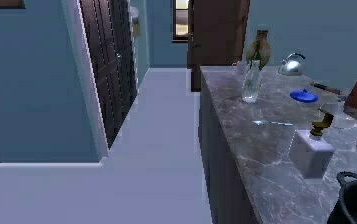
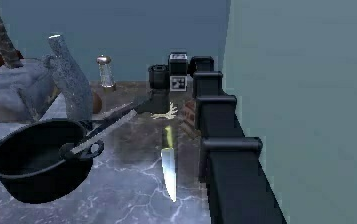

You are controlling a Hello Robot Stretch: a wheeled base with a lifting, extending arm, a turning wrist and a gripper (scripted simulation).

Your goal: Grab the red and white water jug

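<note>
End effector (image 2: 158,78) near a knife (image 2: 169,165) and, perhaps, a shaker (image 2: 105,70)

On the counter (image 2: 126,195) a pot (image 2: 36,160) is set; a knife (image 2: 169,165) is laid right of it; a shaker (image 2: 105,70) is placed behind.

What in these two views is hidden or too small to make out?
Arm side view: whether the gripper holds anything; the cluttered counter lies behind it.
Arm side view: small pale thing above the knife, too small to name.
Forward view: dark pan, cut by the bottom-right corner.
</note>
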